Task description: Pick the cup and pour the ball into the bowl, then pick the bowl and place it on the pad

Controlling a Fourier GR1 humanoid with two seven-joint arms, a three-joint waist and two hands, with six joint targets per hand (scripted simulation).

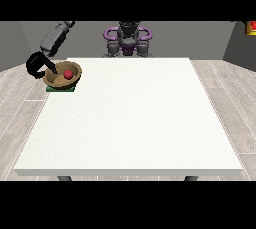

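Bowl (pixel 63 75), round and wooden with a red ball (pixel 68 74) inside, sits on my green pad (pixel 61 88); the hand (pixel 38 66) at the view's left grasps its rim.

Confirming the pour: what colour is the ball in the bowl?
Red; the small round ball shows best in the front view.

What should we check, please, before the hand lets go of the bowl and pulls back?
1. Ball in the bowl: ok.
2. Bowl over the green pad: ok, the pad shows under its near edge.
3. Bowl sitting level: cannot tell, it looks slightly tilted.
4. Hand at the view's left at the bowl's rim: ok, though the grip itself cannot be made out.
5. Cup out of the way: ok, part of it is visible at the view's upper right edge.
6. Pad fully on the table: no, it sticks out a little past the left edge, near its far left corner.
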